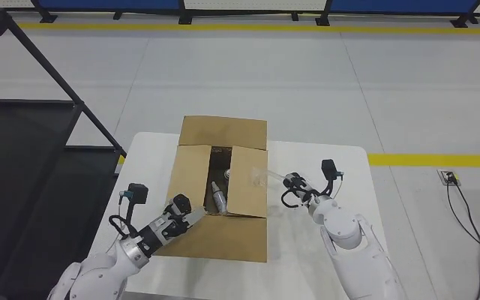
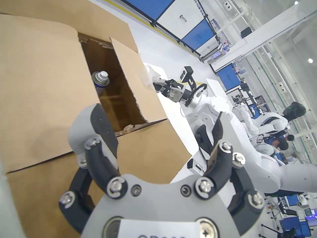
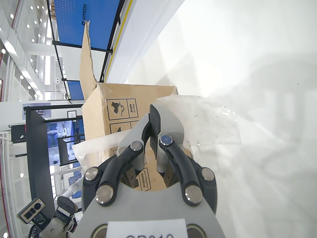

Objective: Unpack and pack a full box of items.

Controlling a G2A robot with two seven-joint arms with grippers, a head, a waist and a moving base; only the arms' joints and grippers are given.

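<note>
Box opening [image 1: 219, 166] narrow slot between left flap [image 1: 189, 176], right flap [image 1: 248, 182]; spray can [image 1: 218, 197] occupies end nearest robot.

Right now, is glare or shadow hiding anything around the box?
Right wrist view: glare blends the plastic sheet, pinched by the right gripper, into the white table. Top view: the box interior is shadowed, the can dim. Left wrist view: the can is well lit.

Ahead of the left pincer [image 2: 159, 118], the flaps of the box [image 1: 247, 184] hide most of its inside and the lower half of the spray can [image 2: 101, 80]; the right pincer [image 3: 154, 118] covers the gripped edge of the clear bag [image 3: 210, 121].
</note>
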